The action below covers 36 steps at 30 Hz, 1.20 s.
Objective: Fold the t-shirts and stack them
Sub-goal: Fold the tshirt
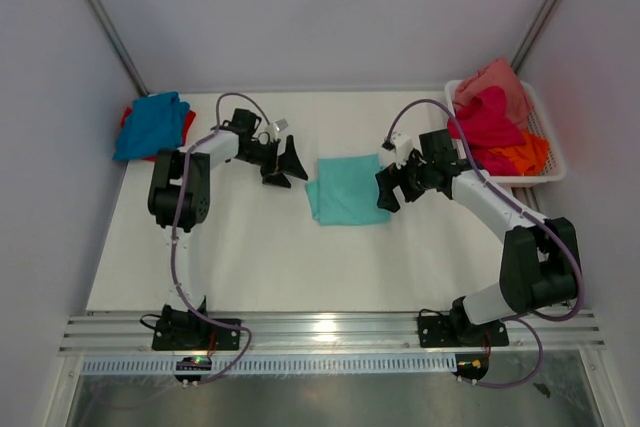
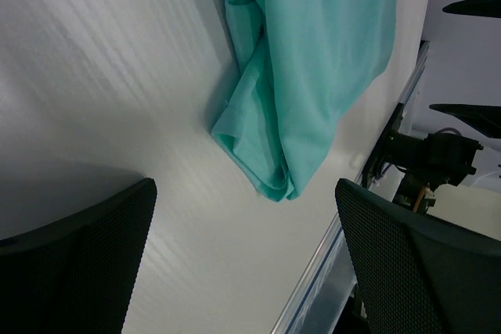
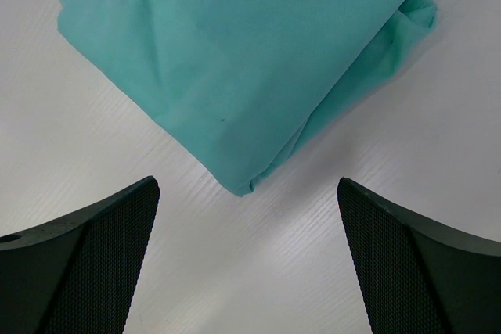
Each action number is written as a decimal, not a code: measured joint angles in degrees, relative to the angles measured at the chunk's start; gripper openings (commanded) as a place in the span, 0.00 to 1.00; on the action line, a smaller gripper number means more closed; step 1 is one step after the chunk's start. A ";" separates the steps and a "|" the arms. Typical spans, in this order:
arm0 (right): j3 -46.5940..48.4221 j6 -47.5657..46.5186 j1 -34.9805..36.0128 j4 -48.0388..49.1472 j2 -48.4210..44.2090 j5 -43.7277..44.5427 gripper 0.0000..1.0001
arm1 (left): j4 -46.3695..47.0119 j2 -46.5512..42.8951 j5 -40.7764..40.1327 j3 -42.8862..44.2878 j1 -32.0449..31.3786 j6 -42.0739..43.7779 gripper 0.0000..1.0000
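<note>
White table (image 1: 250, 257) in a plain grey booth, laundry half sorted.
Left gripper (image 1: 284, 167) and right gripper (image 1: 392, 187) both hang wide apart and empty, flanking the folded mint-teal cloth t-shirt (image 1: 347, 190) mid-table without touching it. Guessing it's headed for the blue t-shirt pile (image 1: 150, 125) far left. Pink, magenta and orange t-shirts (image 1: 492, 117) wait in the white mesh basket (image 1: 548, 127).

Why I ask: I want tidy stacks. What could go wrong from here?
1. The teal shirt lies folded but bunched at one corner; pinching only its top layer could pull the fold open.
2. Carried to the blue shirt at the far left, it may sag and land crooked.
</note>
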 measured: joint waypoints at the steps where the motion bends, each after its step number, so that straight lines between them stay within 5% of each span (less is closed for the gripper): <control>1: 0.00 0.11 0.00 0.17 0.09 0.35 1.00 | 0.20 0.33 -0.02 0.52 -0.63 -0.17 0.99; 36: 3.02 7.52 0.13 0.70 7.04 15.21 0.99 | 4.11 4.98 -0.39 7.26 -10.40 -2.78 0.99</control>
